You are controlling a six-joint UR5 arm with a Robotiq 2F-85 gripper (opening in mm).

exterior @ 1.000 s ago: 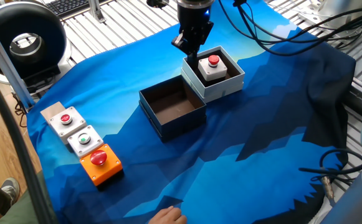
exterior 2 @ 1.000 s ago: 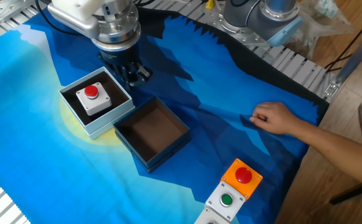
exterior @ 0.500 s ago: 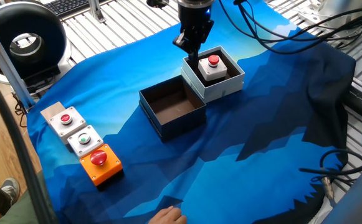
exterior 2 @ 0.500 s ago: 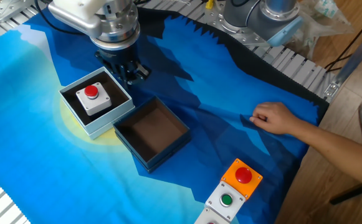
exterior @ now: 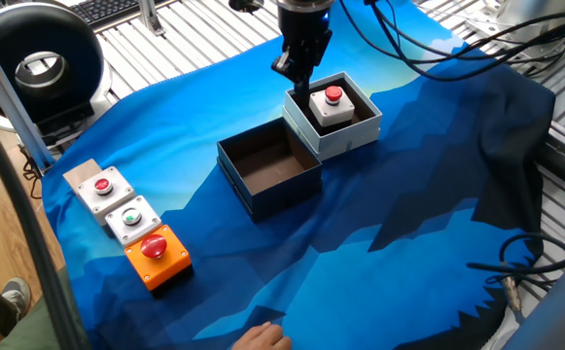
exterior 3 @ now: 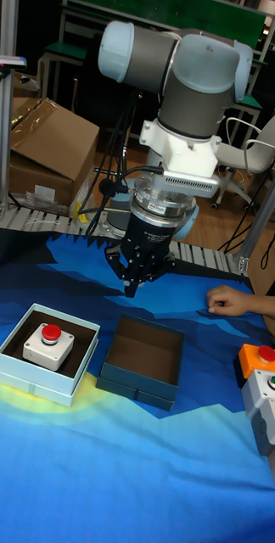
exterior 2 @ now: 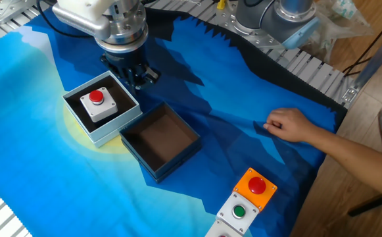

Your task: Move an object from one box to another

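Switch box (exterior: 332, 106), white with a red button, sits inside the pale-walled box (exterior: 352, 139), untouched. The navy-walled box (exterior: 267, 167) beside it is bare inside. Over the last second the pincer (exterior: 296, 71) has crept only slightly, hanging just beyond the pale box's far wall rather than above the button; its fingers look drawn close with nothing between them. That small shift suggests alignment is under way and the grasp not yet begun.
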